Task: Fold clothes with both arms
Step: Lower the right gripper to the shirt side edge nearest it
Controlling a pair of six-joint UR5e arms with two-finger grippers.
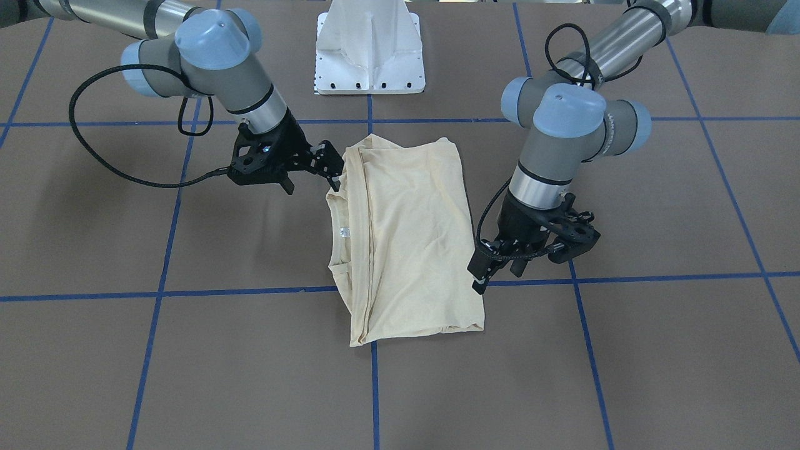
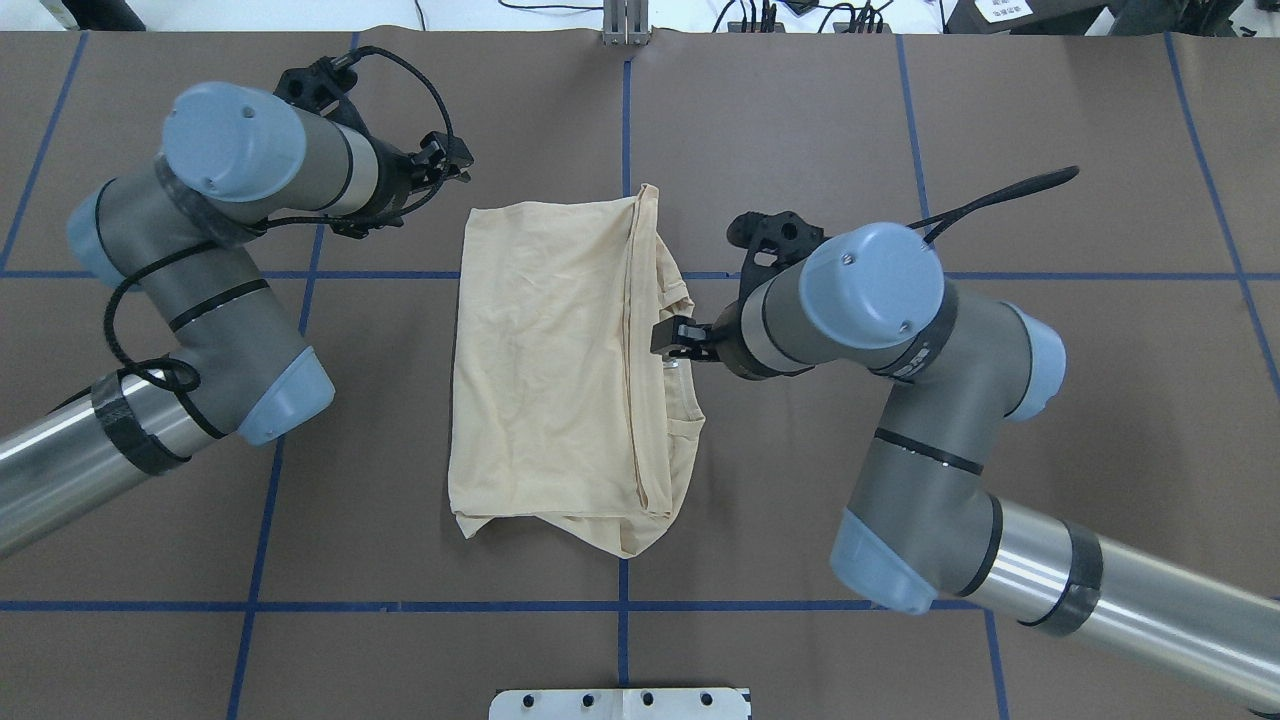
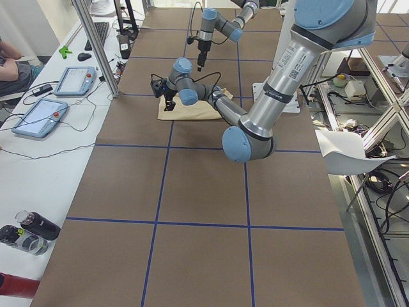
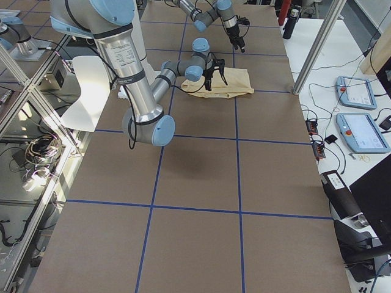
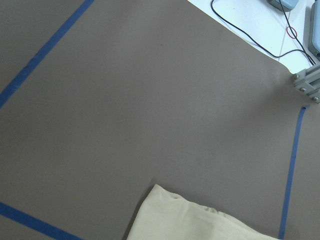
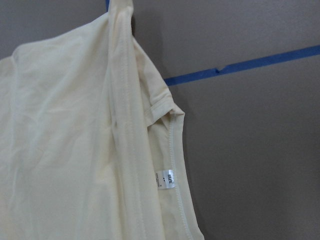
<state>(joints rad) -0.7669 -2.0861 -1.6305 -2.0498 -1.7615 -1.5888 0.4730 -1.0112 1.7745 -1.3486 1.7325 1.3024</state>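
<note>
The pale cream-yellow shirt (image 1: 412, 237) lies folded lengthwise into a flat rectangle in the middle of the brown table (image 2: 1050, 150). Its print is hidden. The neck opening and small white label (image 6: 165, 179) face my right gripper. My right gripper (image 1: 312, 176) hovers beside the collar edge with its jaws apart, holding nothing; it also shows in the overhead view (image 2: 682, 338). My left gripper (image 1: 500, 272) is off the shirt's far corner on my left, apart from the cloth, open and empty; overhead it shows by that corner (image 2: 445, 165). The left wrist view shows mostly the table, with that shirt corner (image 5: 200, 222) at the bottom.
The white pedestal base (image 1: 370, 50) stands at the robot's edge of the table. Blue tape lines (image 2: 622, 620) cross the brown surface. A side bench holds teach pendants (image 3: 45, 115) and bottles (image 3: 32, 230); an aluminium post (image 3: 96, 45) stands at the table's far edge.
</note>
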